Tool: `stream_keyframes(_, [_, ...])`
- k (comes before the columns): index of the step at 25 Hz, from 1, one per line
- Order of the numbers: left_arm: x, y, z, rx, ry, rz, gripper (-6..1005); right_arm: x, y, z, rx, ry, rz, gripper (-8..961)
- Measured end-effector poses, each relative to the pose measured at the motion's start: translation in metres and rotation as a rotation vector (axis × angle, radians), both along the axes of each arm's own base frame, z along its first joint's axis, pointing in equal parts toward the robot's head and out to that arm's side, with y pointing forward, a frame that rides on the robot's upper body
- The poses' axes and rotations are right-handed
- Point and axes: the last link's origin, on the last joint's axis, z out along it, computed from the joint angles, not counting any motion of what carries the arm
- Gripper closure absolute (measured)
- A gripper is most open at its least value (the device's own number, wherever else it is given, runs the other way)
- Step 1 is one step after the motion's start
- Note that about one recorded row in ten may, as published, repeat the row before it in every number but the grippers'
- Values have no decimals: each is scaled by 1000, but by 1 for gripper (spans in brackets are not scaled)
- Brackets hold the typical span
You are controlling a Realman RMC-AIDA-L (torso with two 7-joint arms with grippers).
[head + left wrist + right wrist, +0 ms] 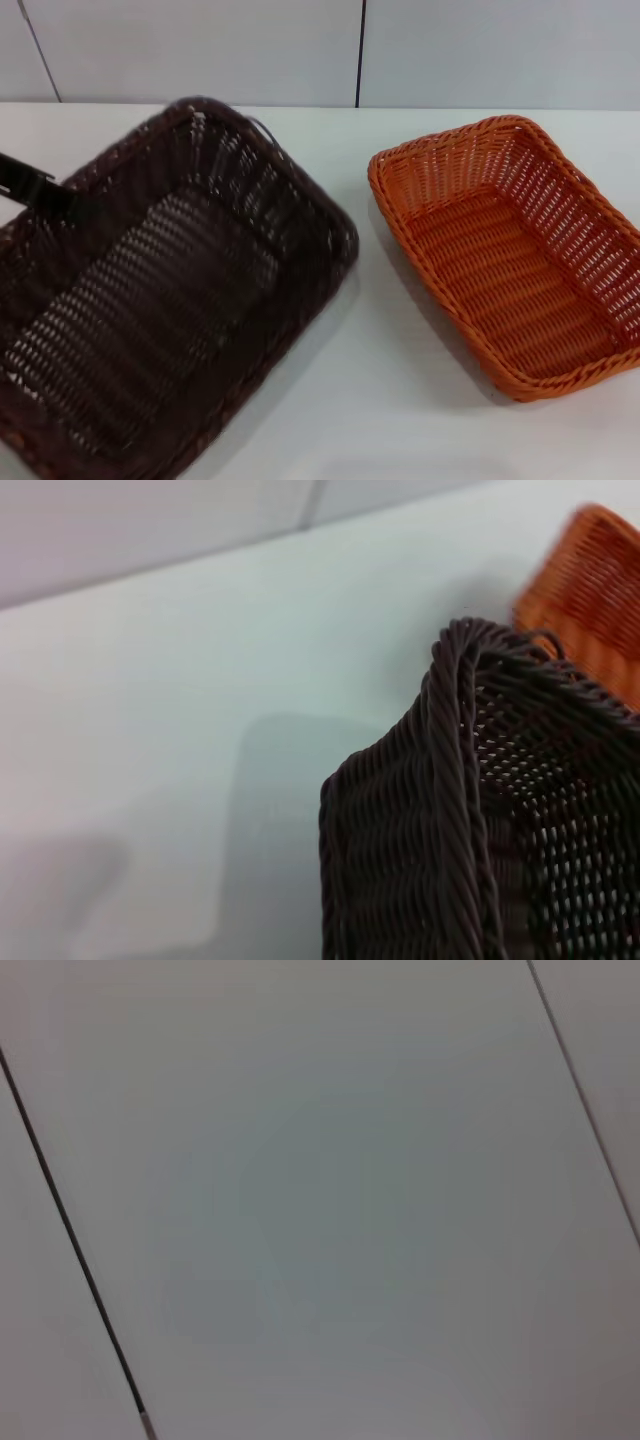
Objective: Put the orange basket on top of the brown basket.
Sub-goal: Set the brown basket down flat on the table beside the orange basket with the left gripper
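You are looking at two baskets on a white table (400,420). The orange basket (520,255) is sitting flat on the table, just to the right of the brown basket (170,290) and not touching it. The brown basket is looking tipped, with its far end lifted, and the left gripper (40,190) is reaching in at the brown basket's far left rim. Its claw is nearly together, gripping the rim. The right gripper is not showing anywhere; its own camera is only seeing plain grey panels (320,1200) with dark seams. The orange basket is looking light and fairly stiff, made of woven strips with lots of little holes. It is probably not slippery, because the weave is bumpy. The thick braided rim is looking like the best place to grab, likely in the middle of the long side nearest the brown basket, so it is not tipping when lifted. It is not looking easy to break. You are not seeing any labels, brands or writing on either basket.
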Motion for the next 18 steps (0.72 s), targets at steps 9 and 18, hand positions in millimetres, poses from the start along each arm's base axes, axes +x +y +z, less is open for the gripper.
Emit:
stream_keyframes(9, [15, 8, -42, -242, -41, -24, 792, 1, 0, 0, 0, 2, -2, 213])
stream_keyframes(18, [34, 36, -96, -238, -115, 45, 784, 4, -2, -4, -12, 15, -20, 213])
